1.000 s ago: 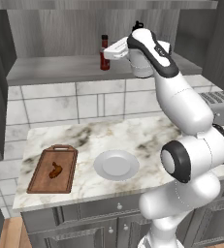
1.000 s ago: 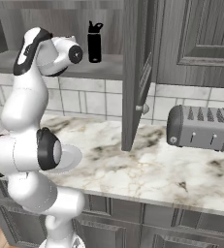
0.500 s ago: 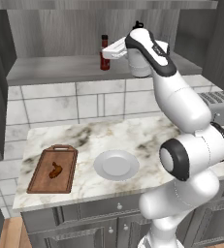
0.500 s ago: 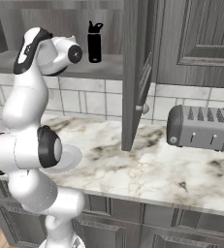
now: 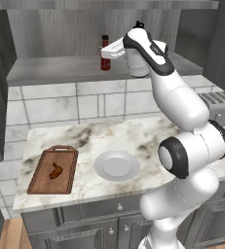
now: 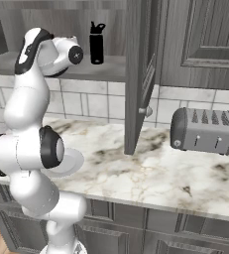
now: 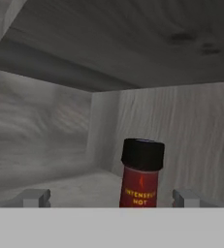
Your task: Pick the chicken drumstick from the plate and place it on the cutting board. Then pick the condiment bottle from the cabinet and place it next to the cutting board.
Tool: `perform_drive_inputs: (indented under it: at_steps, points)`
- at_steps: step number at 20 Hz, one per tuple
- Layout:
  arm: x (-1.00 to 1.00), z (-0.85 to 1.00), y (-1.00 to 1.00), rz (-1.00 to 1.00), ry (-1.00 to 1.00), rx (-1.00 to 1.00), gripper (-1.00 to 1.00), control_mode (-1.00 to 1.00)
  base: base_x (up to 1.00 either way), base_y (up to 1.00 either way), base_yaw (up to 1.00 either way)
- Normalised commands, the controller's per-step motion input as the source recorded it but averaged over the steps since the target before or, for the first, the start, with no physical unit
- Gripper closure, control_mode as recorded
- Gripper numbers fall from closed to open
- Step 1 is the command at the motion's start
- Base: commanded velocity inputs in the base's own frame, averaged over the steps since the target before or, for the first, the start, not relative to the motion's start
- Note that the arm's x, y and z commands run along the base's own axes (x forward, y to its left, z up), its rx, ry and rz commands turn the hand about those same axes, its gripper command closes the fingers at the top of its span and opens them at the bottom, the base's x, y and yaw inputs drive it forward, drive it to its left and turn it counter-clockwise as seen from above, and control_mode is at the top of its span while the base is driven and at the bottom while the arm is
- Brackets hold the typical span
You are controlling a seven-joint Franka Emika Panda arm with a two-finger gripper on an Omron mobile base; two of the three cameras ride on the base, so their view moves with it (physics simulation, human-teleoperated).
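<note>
The condiment bottle (image 5: 104,64), red with a dark cap, stands on the cabinet shelf (image 5: 50,72). My gripper (image 5: 107,53) reaches into the cabinet and is right at the bottle. In the hand view the bottle (image 7: 141,179) stands close ahead between the open fingertips (image 7: 34,197), a little right of centre, and neither finger touches it. The chicken drumstick (image 5: 55,170) lies on the cutting board (image 5: 40,179) at the counter's left. To the right of the board, the plate (image 5: 117,165) has nothing on it.
A tall black bottle (image 6: 96,43) stands on the same shelf, to the right of my hand. An open cabinet door (image 6: 138,74) hangs over the counter. A toaster (image 6: 205,130) sits at the counter's right.
The hand has edged a little further left into the cabinet toward the red bottle. The jaws stay open.
</note>
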Motion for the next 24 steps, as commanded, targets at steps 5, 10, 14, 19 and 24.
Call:
perform_drive_inputs:
  at_steps: [5, 10, 14, 19, 24]
  points:
    - [0.07, 0.0, 0.02, -0.01, 0.0, 0.0, -1.0, -1.0, 0.0, 0.0, 0.0]
    - [0.07, 0.0, 0.01, -0.01, 0.0, 0.0, -1.0, -1.0, 0.0, 0.0, 0.0]
    - [0.08, 0.0, 0.0, -0.02, 0.0, 0.0, -1.0, -1.0, 0.0, 0.0, 0.0]
    - [0.11, 0.0, 0.01, -0.02, 0.0, 0.0, -1.0, -1.0, 0.0, 0.0, 0.0]
    - [0.1, 0.0, 0.02, -0.02, 0.0, 0.0, -1.0, -1.0, 0.0, 0.0, 0.0]
